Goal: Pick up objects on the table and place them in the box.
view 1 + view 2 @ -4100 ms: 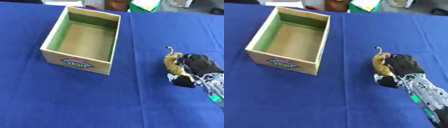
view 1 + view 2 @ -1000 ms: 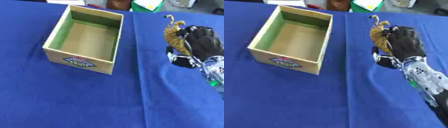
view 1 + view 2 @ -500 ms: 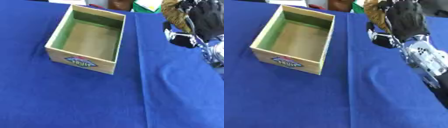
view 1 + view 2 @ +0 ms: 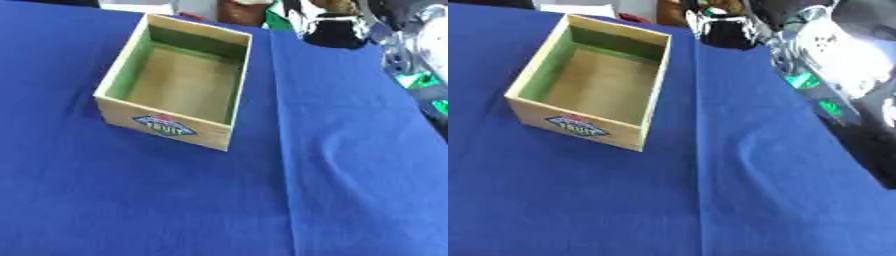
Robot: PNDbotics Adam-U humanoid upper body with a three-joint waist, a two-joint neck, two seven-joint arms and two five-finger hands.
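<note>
A wooden box (image 4: 164, 126) with green inner walls and a fruit label on its front stands left of centre on the blue cloth; nothing lies inside it. My right hand (image 4: 336, 32) hangs raised at the top edge, just right of the box's far right corner, with its silver forearm (image 4: 833, 47) running off to the right. Its fingers are curled on a yellow-brown striped toy (image 4: 335, 4), of which only a sliver shows at the top edge; the rest is cut off. My left hand shows in no view.
The blue cloth (image 4: 332, 165) covers the whole table, with a crease running down right of the box. Mixed clutter (image 4: 675, 10) stands beyond the far edge. Green patches show on my right forearm.
My right hand has risen with the striped toy and moved far and left, from mid-right of the table to beside the box's far corner. The view has also shifted.
</note>
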